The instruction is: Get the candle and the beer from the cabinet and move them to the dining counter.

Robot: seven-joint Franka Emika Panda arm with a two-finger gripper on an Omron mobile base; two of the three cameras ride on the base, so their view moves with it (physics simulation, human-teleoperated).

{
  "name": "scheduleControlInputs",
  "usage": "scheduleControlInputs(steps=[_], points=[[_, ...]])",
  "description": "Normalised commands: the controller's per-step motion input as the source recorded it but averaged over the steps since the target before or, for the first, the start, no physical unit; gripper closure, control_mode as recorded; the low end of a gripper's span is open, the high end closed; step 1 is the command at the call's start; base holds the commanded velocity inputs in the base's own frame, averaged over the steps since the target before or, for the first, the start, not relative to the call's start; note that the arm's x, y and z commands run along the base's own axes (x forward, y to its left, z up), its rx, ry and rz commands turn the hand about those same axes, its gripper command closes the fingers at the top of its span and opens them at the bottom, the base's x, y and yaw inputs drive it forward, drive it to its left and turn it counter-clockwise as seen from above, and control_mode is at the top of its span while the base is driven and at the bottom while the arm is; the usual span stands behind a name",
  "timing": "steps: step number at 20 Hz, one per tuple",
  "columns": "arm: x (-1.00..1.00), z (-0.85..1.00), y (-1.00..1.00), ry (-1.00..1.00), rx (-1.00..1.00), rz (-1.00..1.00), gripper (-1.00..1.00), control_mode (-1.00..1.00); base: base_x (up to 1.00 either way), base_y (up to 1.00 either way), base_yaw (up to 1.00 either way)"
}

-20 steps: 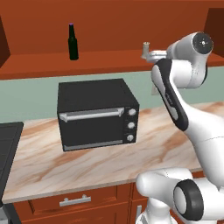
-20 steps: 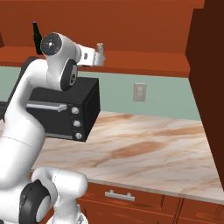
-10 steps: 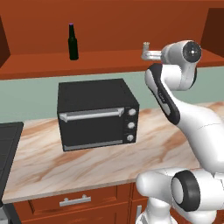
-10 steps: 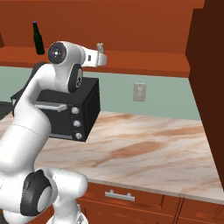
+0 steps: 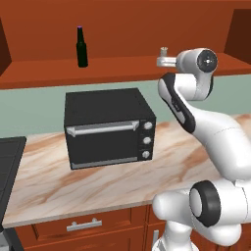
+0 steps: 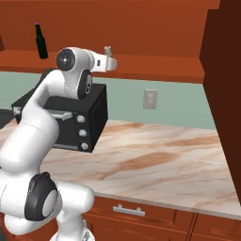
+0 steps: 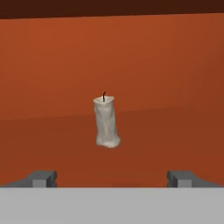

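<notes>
The candle (image 7: 106, 121), a pale stubby cylinder with a dark wick, stands upright on the floor of the open reddish-brown cabinet (image 5: 122, 63). My gripper (image 7: 111, 179) is open and points straight at it, still short of it, with nothing between its fingertips (image 7: 41, 178). From the base, the candle (image 5: 164, 51) (image 6: 108, 50) shows just beyond the white hand. The beer (image 5: 82, 47) (image 6: 41, 41), a dark bottle with a purple cap, stands upright on the same shelf far to the left. The dining counter is out of view.
A black toaster oven (image 5: 108, 127) sits on the marbled worktop (image 6: 155, 160) under the shelf. A dark stovetop (image 5: 7, 166) lies at the far left. A wall outlet (image 6: 150, 99) and a tall wooden panel (image 6: 226, 94) are to the right.
The arm's upper joints have swung left, closer to the shelf. The hand has stayed near the candle, and the gripper has stayed open.
</notes>
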Motion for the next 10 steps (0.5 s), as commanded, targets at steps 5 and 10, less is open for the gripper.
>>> scheduleControlInputs(steps=[5, 10], points=[[0.07, 0.15, 0.0, 0.09, 0.0, 0.0, -1.0, -1.0, 0.0, 0.0, 0.0], [0.04, 0.12, 0.0, 0.05, 0.0, 0.0, -1.0, -1.0, 0.0, 0.0, 0.0]])
